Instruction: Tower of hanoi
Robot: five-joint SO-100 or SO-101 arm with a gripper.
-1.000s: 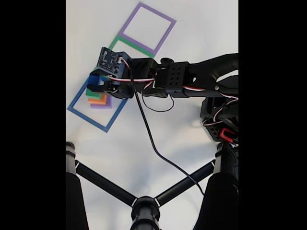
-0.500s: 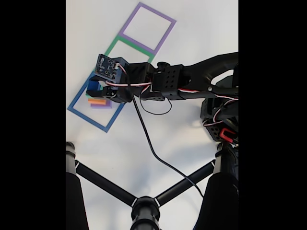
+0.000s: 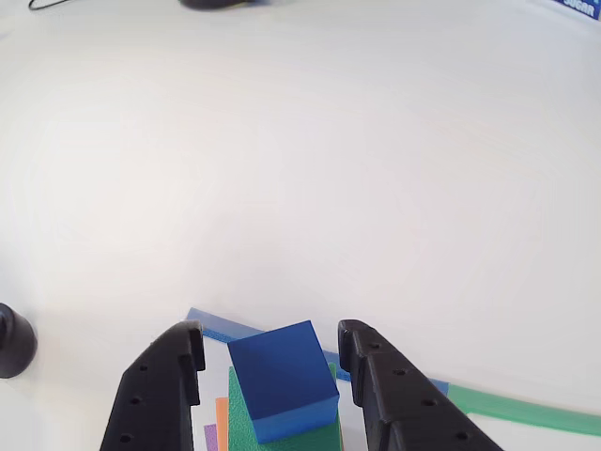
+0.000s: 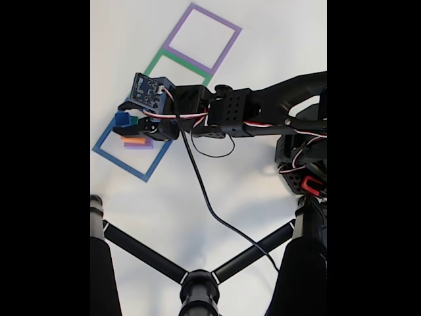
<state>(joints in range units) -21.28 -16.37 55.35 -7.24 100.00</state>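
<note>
A stack of blocks stands in the blue tape square (image 4: 120, 162). The blue cube (image 3: 283, 378) (image 4: 121, 118) is on top, and under it lie a green block (image 3: 282, 437), an orange block (image 4: 133, 140) and a purple block (image 4: 137, 146). My gripper (image 3: 270, 334) (image 4: 130, 118) is open and straddles the blue cube. In the other view the left finger (image 3: 160, 390) stands a little apart from the cube. The right finger (image 3: 376, 385) is at the cube's edge, and I cannot tell whether it touches.
A green tape square (image 4: 156, 62) and a purple tape square (image 4: 200, 11) lie beyond the blue one on the white table. Black tripod legs (image 4: 141, 253) cross the bottom of the fixed view. The arm's base (image 4: 302, 158) and a black cable (image 4: 204, 191) are at the right.
The gripper has moved left and lowered around the top of the stack. The blue cube now shows further left, past the gripper's body.
</note>
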